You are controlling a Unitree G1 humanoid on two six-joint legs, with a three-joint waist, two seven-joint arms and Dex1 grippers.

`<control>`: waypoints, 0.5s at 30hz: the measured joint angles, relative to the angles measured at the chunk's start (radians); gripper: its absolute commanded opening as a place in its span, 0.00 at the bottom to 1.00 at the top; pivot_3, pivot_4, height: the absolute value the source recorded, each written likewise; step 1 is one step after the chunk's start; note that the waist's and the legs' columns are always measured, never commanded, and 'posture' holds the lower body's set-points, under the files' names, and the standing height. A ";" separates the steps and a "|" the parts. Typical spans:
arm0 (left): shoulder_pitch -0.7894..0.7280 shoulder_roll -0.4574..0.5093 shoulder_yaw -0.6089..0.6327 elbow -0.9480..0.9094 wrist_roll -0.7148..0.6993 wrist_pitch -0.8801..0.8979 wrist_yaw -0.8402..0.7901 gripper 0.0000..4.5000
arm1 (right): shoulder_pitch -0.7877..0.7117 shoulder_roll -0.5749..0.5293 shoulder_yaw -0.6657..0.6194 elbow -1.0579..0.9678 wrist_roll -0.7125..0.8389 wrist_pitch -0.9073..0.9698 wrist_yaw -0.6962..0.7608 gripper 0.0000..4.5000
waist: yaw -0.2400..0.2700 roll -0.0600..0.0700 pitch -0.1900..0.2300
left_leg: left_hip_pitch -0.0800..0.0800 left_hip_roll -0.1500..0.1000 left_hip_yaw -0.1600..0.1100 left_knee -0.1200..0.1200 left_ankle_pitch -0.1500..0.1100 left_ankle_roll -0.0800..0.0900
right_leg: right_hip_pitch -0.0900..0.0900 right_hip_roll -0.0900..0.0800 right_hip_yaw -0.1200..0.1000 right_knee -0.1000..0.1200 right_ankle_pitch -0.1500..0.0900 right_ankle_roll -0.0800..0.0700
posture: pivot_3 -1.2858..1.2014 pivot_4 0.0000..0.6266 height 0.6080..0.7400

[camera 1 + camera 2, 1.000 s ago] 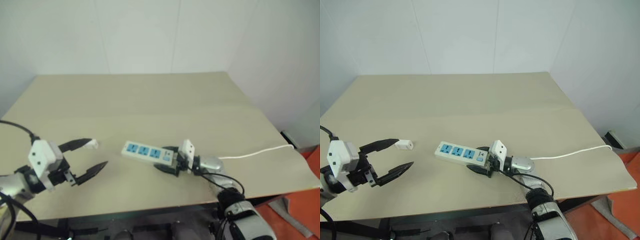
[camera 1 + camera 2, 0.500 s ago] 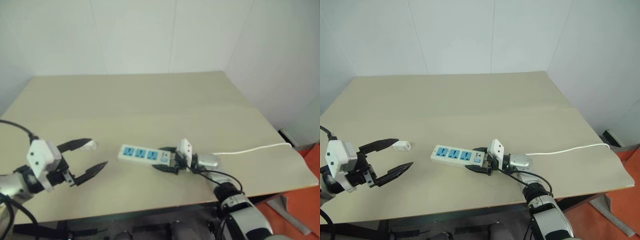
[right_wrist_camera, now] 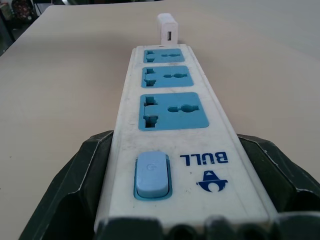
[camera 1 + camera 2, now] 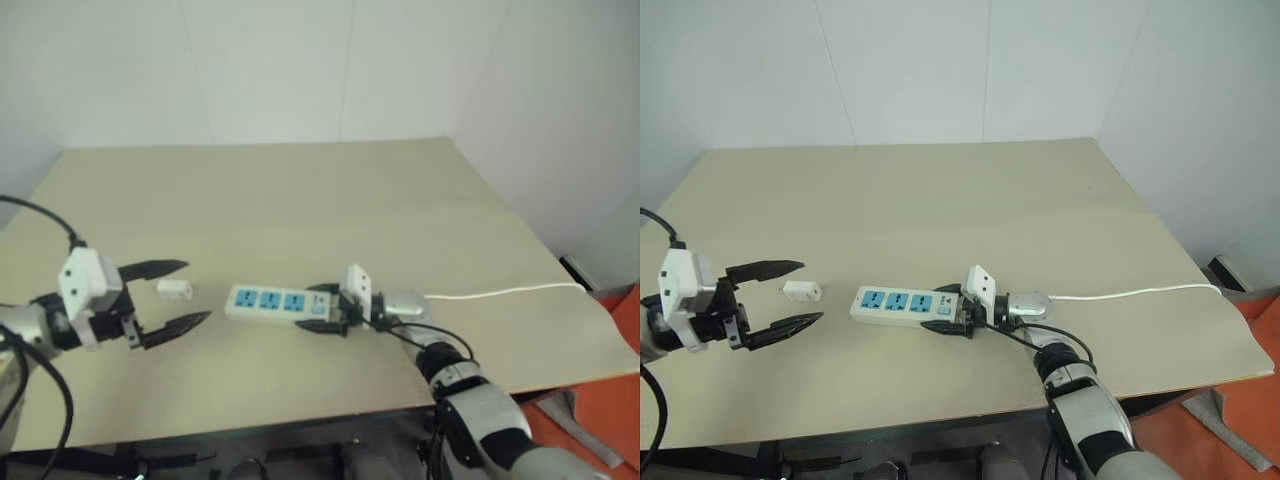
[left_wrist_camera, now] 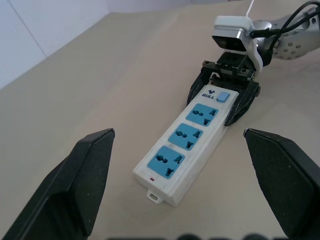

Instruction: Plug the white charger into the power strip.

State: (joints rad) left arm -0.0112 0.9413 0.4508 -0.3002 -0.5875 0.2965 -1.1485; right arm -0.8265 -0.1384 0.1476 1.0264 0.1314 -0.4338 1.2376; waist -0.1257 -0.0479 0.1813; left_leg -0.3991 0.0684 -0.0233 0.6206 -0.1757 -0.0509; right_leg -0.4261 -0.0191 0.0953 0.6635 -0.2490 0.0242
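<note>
1. Progress: early, judged from the layout. Charger (image 4: 801, 291) unplugged, lying loose on the counter (image 4: 940, 190); all three blue sockets of the strip (image 4: 902, 303) bare.
2. Right gripper (image 4: 952, 311): clenched on the switch end of the strip, one black finger along each long side, as seen in the right wrist view (image 3: 170, 150). Strip resting flat on the counter, sockets up, running straight out from this gripper toward the charger.
3. Left gripper (image 4: 788, 293): released, fingers spread wide, nothing between them. Charger on the counter below the open fingers, roughly in line with the gap, not touched.
4. Charger below the left gripper and beyond the free end of the strip, near both, touching neither. Seen from the right wrist, standing just beyond the far socket (image 3: 167, 27).
5. Cord (image 4: 1140, 292) trailing behind the right gripper across the counter to its edge.
6. Done, as far as visible: strip secured at one end and pointed at the charger.
7. Left to do: close the left gripper on the charger, lift it, turn the prongs toward a socket face, line up and press in. Prong side not readable here, so needed turn unclear.
8. Likely snag: small block, wide fingers; easy to nudge away instead of pinching. Strip held at one end only, so the far socket may shift under a push.
</note>
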 measured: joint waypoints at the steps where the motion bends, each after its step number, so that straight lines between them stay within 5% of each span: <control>1: -0.017 0.013 -0.010 0.021 0.006 -0.006 -0.020 1.00 | -0.006 0.001 0.000 0.014 -0.004 -0.016 0.010 0.76 | 0.000 0.000 0.000 | 0.000 0.000 0.000 0.000 0.000 0.000 | 0.000 0.000 0.000 0.000 0.000 0.000 | 0.52 0.24 1.00; 10: -0.340 0.226 -0.188 0.338 0.140 -0.130 -0.251 1.00 | -0.030 0.033 -0.026 0.116 -0.018 -0.089 0.084 0.76 | -0.004 0.001 0.001 | 0.000 0.000 0.000 0.000 0.000 0.000 | 0.000 0.000 -0.001 0.000 0.000 0.000 | 0.52 0.24 1.00; 15: -0.734 0.314 -0.491 0.625 0.257 -0.268 -0.440 1.00 | -0.051 0.046 -0.035 0.145 -0.025 -0.093 0.147 0.76 | 0.001 0.001 0.002 | -0.001 0.000 -0.001 0.001 0.000 0.000 | 0.000 0.001 -0.001 0.001 0.000 0.001 | 0.52 0.24 1.00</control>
State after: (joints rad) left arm -0.7451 1.2553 -0.0404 0.3247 -0.3309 0.0283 -1.5883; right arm -0.8774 -0.0922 0.1129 1.1718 0.1063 -0.5263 1.3844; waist -0.1246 -0.0473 0.1832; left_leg -0.3999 0.0684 -0.0246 0.6216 -0.1757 -0.0508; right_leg -0.4259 -0.0179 0.0939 0.6644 -0.2490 0.0250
